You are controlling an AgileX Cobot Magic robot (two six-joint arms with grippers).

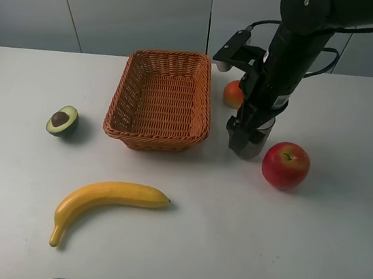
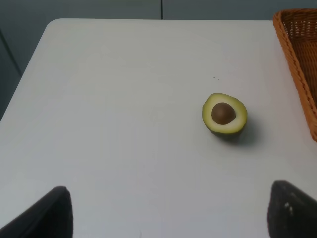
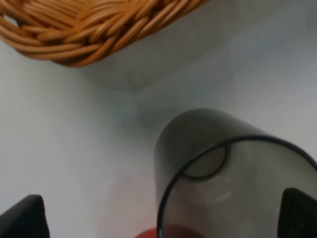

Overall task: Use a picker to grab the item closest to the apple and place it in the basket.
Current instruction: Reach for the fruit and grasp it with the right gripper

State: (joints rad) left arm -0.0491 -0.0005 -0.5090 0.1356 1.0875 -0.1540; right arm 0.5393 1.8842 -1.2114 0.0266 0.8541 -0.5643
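Note:
A red apple [image 1: 285,165] lies on the white table, right of centre. Just to its left stands a dark see-through cup [image 1: 262,131], the item nearest the apple. My right gripper [image 1: 246,138] is lowered around that cup. In the right wrist view the cup [image 3: 223,173] fills the space between the fingers, nearer one fingertip [image 3: 299,213] than the other, and the gripper [image 3: 161,218] is open. An orange woven basket [image 1: 120,96] sits left of the cup, its rim [image 3: 89,39] close by. My left gripper [image 2: 168,213] hangs open over bare table.
A small orange fruit [image 1: 233,94] lies behind the right arm next to the basket. A halved avocado [image 1: 62,120] [image 2: 224,114] sits left of the basket [image 2: 297,59]. A banana [image 1: 106,201] lies toward the front.

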